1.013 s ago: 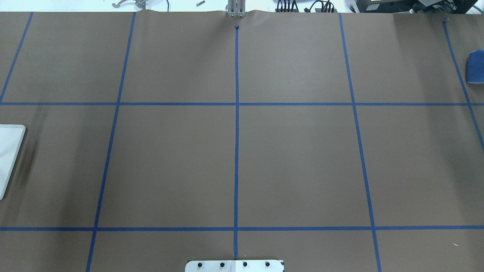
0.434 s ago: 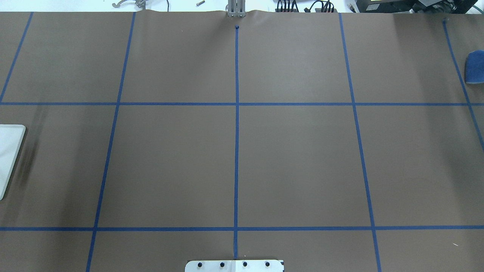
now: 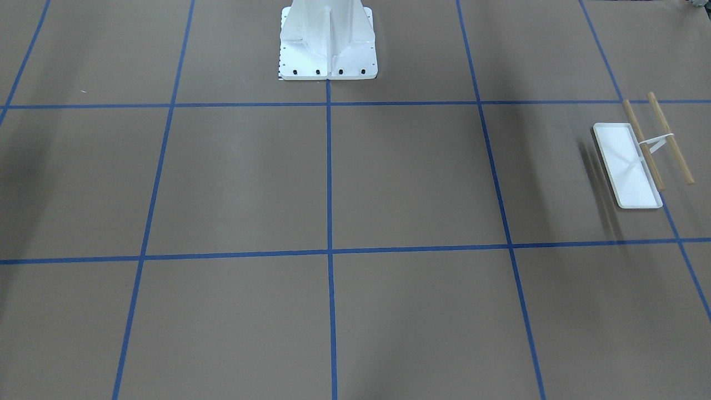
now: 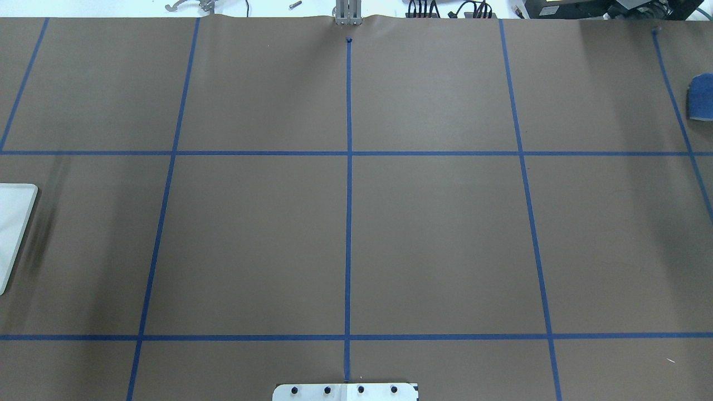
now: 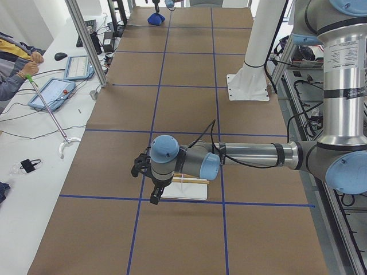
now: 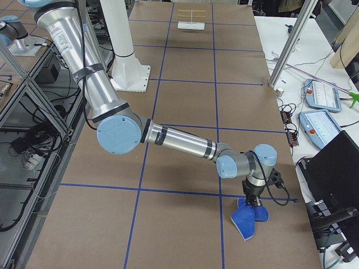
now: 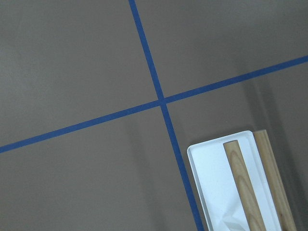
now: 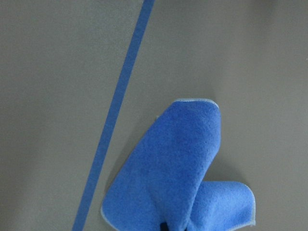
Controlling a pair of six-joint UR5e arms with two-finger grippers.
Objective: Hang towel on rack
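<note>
The blue towel (image 6: 250, 219) lies bunched on the brown table under my right gripper (image 6: 253, 202), and its top is drawn up towards the gripper. It fills the lower right wrist view (image 8: 178, 173), gathered towards the bottom edge, and shows at the overhead view's right edge (image 4: 701, 99). The right gripper is shut on the towel. The rack (image 3: 633, 166), with a white tray base and two wooden dowel bars (image 3: 669, 139), stands at the table's other end. My left gripper (image 5: 147, 182) hovers just beside it. Its state cannot be told. The left wrist view shows the rack's end (image 7: 219, 183).
The large white bolted pedestal (image 3: 328, 39) stands at the robot's side of the table. Blue tape lines cross the brown table cover. An operator with a long stick (image 5: 49, 109), tablets and cables are at a side bench beyond the table's far edge.
In the overhead view the towel's visible patch at the right edge has shrunk slightly, its lower edge drawn up. The rack's base has not moved.
</note>
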